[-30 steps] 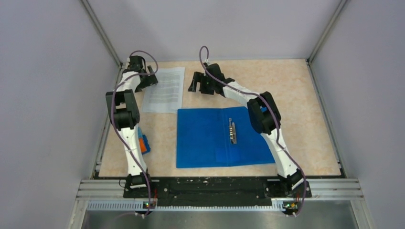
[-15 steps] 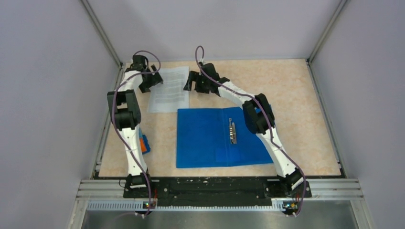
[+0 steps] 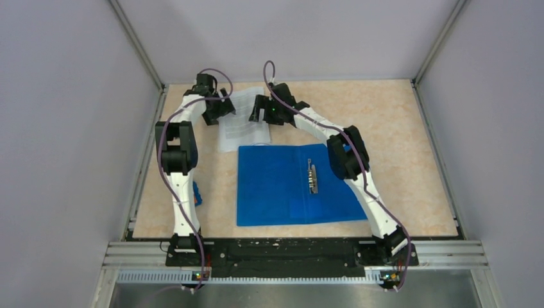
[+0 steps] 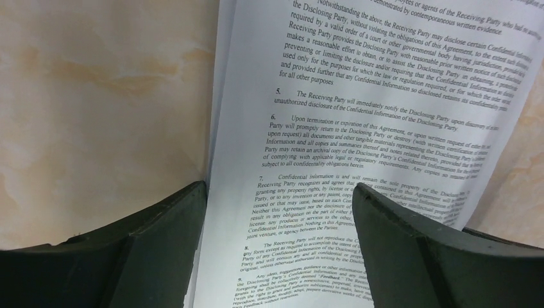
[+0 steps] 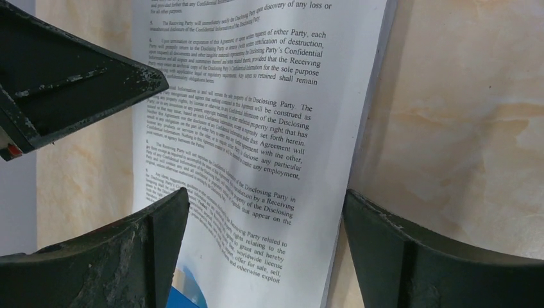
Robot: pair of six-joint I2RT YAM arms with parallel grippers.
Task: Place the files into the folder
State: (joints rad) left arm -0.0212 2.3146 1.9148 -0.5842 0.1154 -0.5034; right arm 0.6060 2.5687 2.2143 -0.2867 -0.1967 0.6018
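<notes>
Currently files (image 4: 359,128) lie flat on table (image 3: 398,128) between both grippers; left gripper (image 4: 279,186) fingers wide apart over left edge, right gripper (image 5: 266,192) fingers wide apart over right edge.

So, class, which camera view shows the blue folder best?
The top external view: nearly all the folder lies open there, clip visible. The right wrist view catches only a blue sliver; the left wrist view shows none.
</notes>
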